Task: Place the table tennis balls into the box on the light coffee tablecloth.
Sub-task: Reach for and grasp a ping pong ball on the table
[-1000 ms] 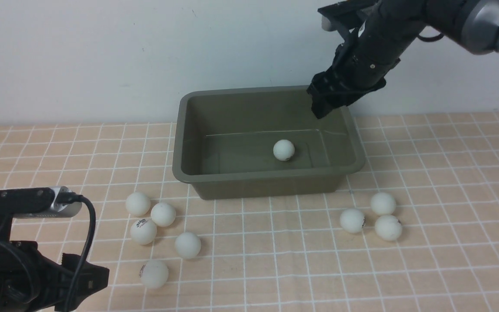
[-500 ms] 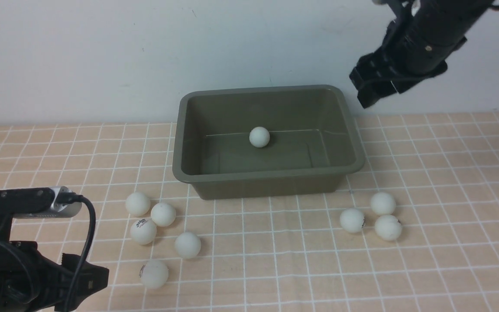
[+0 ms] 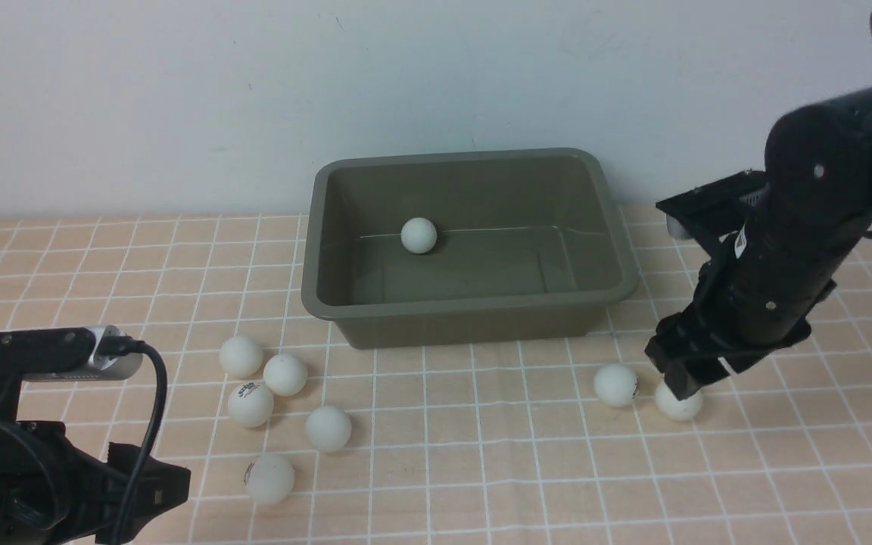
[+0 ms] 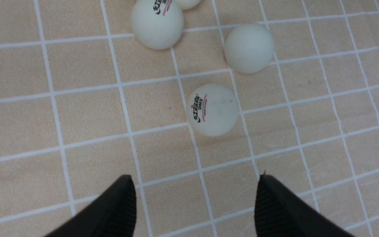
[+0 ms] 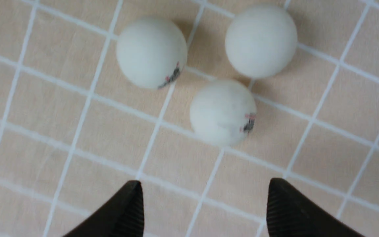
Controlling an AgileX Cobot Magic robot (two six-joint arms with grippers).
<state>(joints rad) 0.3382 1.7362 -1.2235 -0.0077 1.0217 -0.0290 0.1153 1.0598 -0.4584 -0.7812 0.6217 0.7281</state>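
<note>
Down from above the box (image 3: 474, 322) came the right hand (image 5: 202, 200); the ball inside (image 3: 418, 235) rolled left. Left hand (image 4: 194, 194), fingers apart, faces five balls (image 3: 285, 374) toward the desk's (image 3: 481, 469) front-left corner; the right hand, likewise spread and empty, hovers over three balls (image 3: 615, 384) front-right.

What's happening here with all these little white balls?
A two-armed robot is collecting table tennis balls into the green box. One ball lies in the box; eight are on the checked tablecloth. The right gripper hovers open over a cluster of three balls beside the box, holding nothing. The left gripper is open near the other five, also empty.
</note>
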